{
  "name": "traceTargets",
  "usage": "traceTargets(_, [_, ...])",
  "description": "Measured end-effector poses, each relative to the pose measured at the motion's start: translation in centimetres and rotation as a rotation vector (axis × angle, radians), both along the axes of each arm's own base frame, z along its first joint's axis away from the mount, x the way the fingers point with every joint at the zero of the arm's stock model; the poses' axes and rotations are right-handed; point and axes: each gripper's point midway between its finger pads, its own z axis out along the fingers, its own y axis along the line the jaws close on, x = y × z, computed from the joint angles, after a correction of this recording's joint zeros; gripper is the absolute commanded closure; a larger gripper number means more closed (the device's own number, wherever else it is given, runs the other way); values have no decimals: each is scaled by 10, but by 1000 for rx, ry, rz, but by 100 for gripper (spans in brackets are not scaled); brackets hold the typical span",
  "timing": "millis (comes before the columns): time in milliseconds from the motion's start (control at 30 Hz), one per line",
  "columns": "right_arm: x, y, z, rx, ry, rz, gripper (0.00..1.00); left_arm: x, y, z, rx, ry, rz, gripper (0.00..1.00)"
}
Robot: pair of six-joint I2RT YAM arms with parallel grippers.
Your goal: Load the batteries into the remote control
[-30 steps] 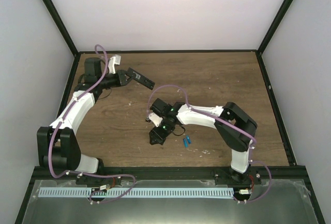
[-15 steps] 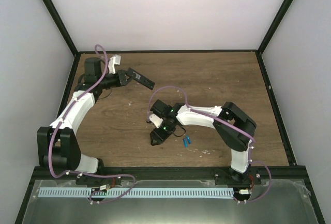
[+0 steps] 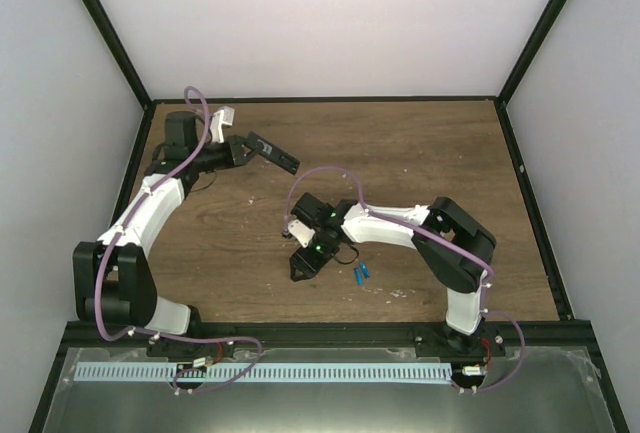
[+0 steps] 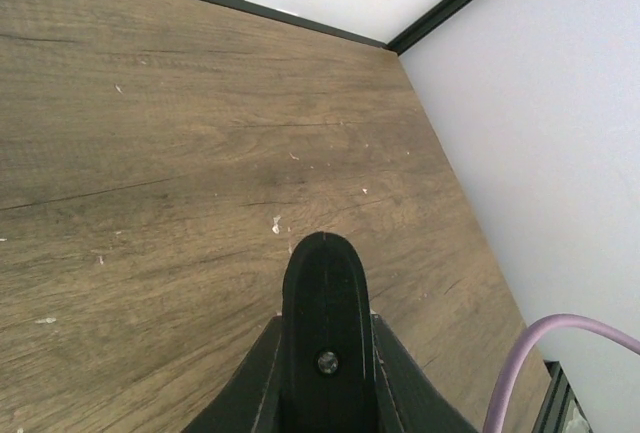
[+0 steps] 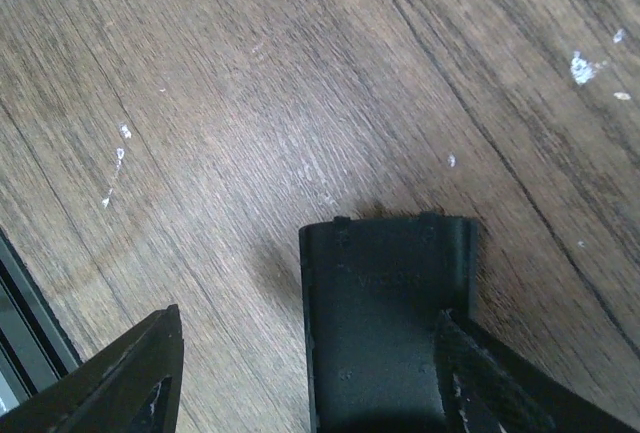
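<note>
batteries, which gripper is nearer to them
Right. The right gripper hangs just left of the batteries in the top view; the left gripper is far off at the back left.

Bright even light, soft shadows (close-ups slightly blurred).

Top cam: the batteries are two small blue shapes near the right gripper. Too small for me to tell which way the ends face. The jaws there merge w/ a dark shape beneath; can't separate them from this view.

Right wrist cam: a black flat piece runs off the bottom edge, so its full length and what it is stay unclear. Both fingers are cropped at the bottom too.

Left wrist cam: remote control shows end-on only, lower part cut off. Buttons and battery recess are out of sight, and too small to see in the top cam.
</note>
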Motion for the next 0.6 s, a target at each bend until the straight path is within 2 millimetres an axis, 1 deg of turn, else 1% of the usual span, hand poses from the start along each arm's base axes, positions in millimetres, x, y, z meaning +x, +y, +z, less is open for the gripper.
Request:
traceTargets(167, [2,2,-1,9,-14,2,40,0,0,-2,-4,9,2,100])
traceTargets(333, [7,2,-1,7,-36,-5,40,0,0,-2,-4,10,3,100])
traceTargets(600, [8,2,-1,-1,-56,-6,39,1,0,-2,-5,12,3,100])
